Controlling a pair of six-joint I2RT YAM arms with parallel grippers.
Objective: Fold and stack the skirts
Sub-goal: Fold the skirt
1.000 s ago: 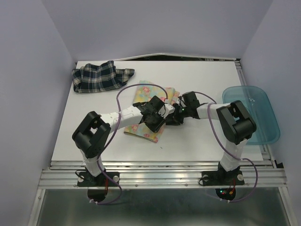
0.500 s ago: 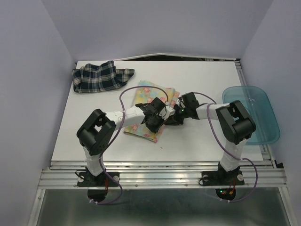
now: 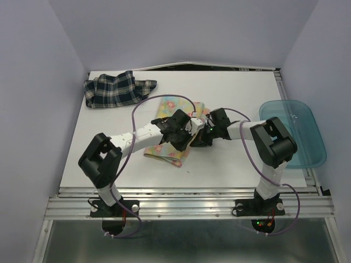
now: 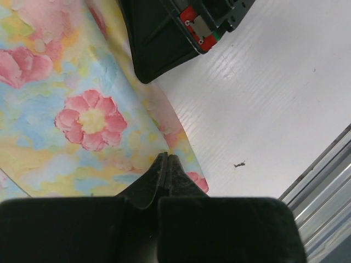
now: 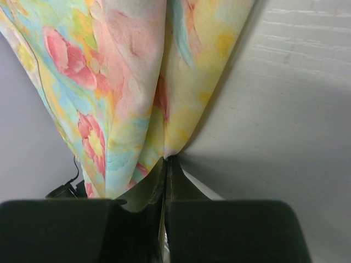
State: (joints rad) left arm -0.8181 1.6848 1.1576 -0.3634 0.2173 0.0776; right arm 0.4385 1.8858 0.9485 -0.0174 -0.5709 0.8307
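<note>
Floral skirt [image 3: 166, 154] lies on the tabletop [image 3: 230, 93]; I see left pincer [image 4: 167, 160] and right pincer [image 5: 165, 162] both clenched on its edge.

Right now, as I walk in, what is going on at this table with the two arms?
Two robot arms are working on the floral skirt in the middle of the table. The left gripper and the right gripper each have their jaws shut on its cloth, close beside each other. At the right one the cloth rises in a fold. The plaid skirt lies crumpled at the far left corner, away from both arms. A teal bin sits at the table's right edge. Nothing is stacked yet.
</note>
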